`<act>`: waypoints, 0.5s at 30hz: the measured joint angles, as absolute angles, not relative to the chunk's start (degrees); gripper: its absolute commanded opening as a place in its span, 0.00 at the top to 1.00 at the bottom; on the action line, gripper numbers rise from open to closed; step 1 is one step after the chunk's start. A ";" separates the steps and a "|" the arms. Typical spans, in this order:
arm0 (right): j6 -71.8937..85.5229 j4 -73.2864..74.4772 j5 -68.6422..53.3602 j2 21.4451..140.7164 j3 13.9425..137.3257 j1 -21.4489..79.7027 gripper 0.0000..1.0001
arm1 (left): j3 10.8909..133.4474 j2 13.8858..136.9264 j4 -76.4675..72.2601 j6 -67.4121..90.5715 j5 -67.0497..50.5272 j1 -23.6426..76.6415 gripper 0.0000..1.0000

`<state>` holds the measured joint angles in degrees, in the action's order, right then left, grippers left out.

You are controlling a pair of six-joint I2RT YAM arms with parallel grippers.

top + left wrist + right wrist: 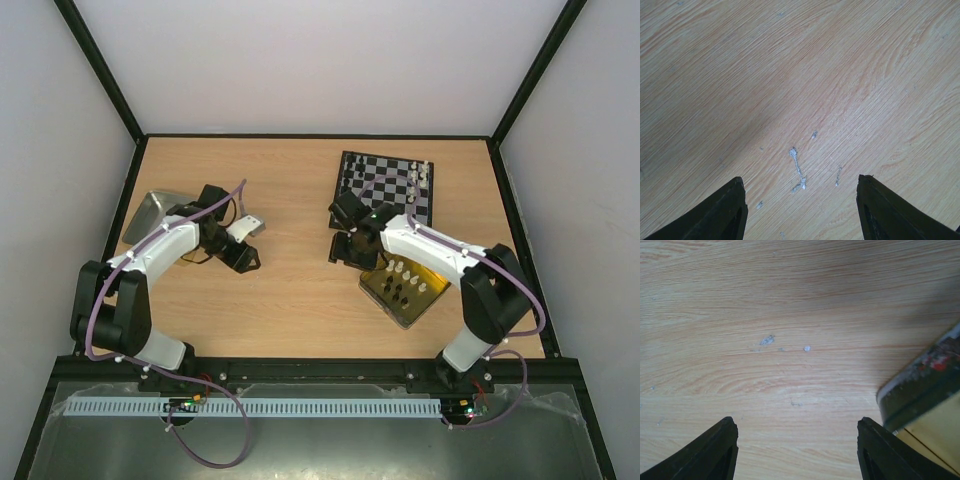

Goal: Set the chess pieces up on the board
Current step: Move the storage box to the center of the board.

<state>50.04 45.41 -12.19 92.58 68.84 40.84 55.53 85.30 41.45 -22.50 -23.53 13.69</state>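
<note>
Wooden tabletop [290, 200] on my feed, board [385, 187] at far right with a few chess pieces [424, 172] on it, more in gold tin [385, 295] nearer me, left jaws and right jaws both spread over bare wood, pinching nothing

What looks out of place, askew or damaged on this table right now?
Nothing is spilled. The left wrist view shows pale chipped flecks on the wooden table, like scraped paint or glue. The gold tin sits askew at the near right, with chess pieces standing in it rather than on the board.
</note>
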 measured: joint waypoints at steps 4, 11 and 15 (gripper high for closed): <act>49.89 42.39 -13.65 95.09 68.16 40.84 0.37 | 55.53 85.14 41.45 -21.98 -23.53 13.69 0.39; 49.93 39.18 -15.07 96.25 64.36 40.84 0.37 | 55.53 85.14 41.19 -21.37 -23.53 13.69 0.39; 50.11 38.30 -14.96 95.72 60.10 40.75 0.37 | 55.46 85.14 40.88 -21.34 -23.53 13.69 0.39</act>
<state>50.11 38.30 -14.96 95.72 60.10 40.75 55.46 85.14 40.88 -21.34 -23.53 13.69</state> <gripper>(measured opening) 0.628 0.612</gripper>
